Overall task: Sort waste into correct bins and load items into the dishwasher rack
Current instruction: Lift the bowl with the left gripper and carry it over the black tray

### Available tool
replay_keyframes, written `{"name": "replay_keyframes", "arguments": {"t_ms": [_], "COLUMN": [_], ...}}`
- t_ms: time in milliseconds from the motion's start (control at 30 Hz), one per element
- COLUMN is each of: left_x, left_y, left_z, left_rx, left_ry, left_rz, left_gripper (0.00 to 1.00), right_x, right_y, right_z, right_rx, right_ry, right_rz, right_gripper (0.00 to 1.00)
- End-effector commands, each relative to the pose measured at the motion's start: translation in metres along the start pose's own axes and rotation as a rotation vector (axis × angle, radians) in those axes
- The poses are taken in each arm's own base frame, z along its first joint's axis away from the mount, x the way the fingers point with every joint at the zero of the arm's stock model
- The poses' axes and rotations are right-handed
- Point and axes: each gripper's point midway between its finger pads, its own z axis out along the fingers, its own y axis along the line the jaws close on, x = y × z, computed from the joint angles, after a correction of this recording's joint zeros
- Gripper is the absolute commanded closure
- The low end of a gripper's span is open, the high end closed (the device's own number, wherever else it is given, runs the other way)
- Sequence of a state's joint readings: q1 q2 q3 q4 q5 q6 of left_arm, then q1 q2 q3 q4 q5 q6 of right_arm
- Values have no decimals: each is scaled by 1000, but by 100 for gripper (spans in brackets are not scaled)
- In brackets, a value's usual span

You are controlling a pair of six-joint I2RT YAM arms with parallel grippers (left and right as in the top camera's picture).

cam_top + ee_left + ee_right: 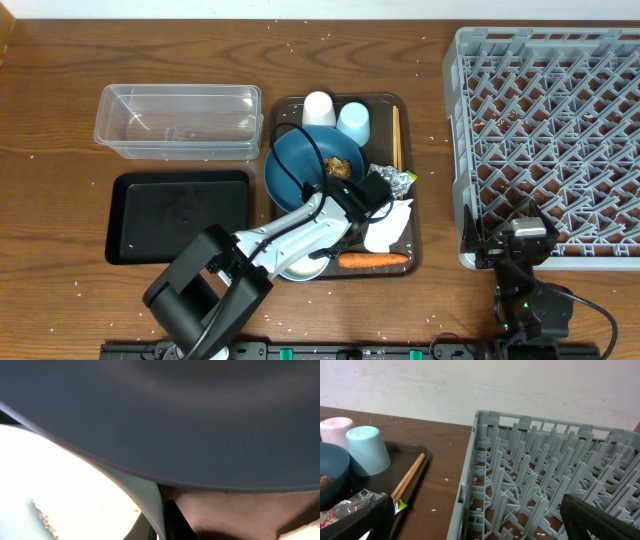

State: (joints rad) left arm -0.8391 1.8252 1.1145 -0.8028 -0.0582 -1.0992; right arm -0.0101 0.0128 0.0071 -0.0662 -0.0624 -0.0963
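Note:
My left gripper [335, 228] reaches in low under the dark blue plate [300, 160], whose underside [175, 410] fills the left wrist view. It is shut on the rim of the white bowl [75, 475], with one dark finger [172, 520] against the outside wall. Rice grains [45, 517] lie in the bowl. On the plate sits a brown food lump [339, 168]. A carrot [372, 260], napkin [385, 228] and foil [392, 180] lie nearby. My right gripper [477, 525] stands wide open over the front edge of the grey rack [530, 470], holding nothing.
The brown serving tray [410, 250] also carries a white cup [318, 108], a light blue cup [353, 122] and chopsticks [396, 138]. A clear container [178, 122] and a black tray [180, 215] lie to its left. The rack [545, 130] fills the right side.

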Motion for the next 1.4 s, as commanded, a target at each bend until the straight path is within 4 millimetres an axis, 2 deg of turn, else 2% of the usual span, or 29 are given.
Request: {"name": "replay_keyframes", "arguments": {"t_ms": [0, 233, 467, 1033, 1233, 1367], "left_x": [-2, -1, 1, -5, -22, -40], "left_y": [1, 1, 3, 17, 32, 52], "left_z": [1, 0, -13, -88, -121, -133], "left_rx": [-9, -3, 19, 186, 277, 296], "left_ry": [-11, -4, -1, -77, -143, -172], "left_rz": [1, 1, -2, -3, 17, 4], "left_gripper": [94, 94, 94, 94, 94, 94], "right_x": [2, 2, 2, 2, 2, 2], "right_y": [-3, -3, -3, -3, -3, -3], "right_z": [0, 0, 0, 0, 0, 0], "right_rx": [15, 15, 15, 15, 15, 15], "right_ry": [8, 8, 8, 8, 8, 8], "right_rz": [-5, -5, -5, -5, -5, -5], "right_gripper": [1, 1, 1, 1, 1, 1]}}
